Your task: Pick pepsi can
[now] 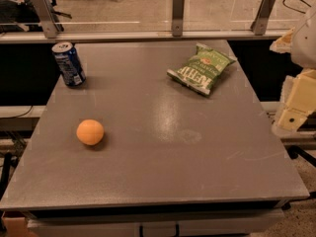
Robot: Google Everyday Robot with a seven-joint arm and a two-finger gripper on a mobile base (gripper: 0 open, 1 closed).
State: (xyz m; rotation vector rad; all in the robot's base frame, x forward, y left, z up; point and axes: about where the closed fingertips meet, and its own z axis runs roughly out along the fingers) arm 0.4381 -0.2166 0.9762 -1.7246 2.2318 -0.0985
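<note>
The gripper (295, 105) hung off the right edge of the bench (163, 177), cream-coloured and blocky, holding nothing that could be seen; whether it was spread or closed up, I could not tell. Nearest it lay the chip bag (200, 68), green, crinkly and flat, near the back right. Further out sat the orange ball (90, 132), round and matte, front left. And there at the far back-left corner stood the pepsi can (68, 64), dark blue with a silver top, close to the bench's edge.

That was a long reach across. The can's smooth, thin metal wall would likely slip under an off-centre squeeze, and a nudge could tip it or push it over that edge. A low sweep might snag the bag. The ball would roll at a touch.
</note>
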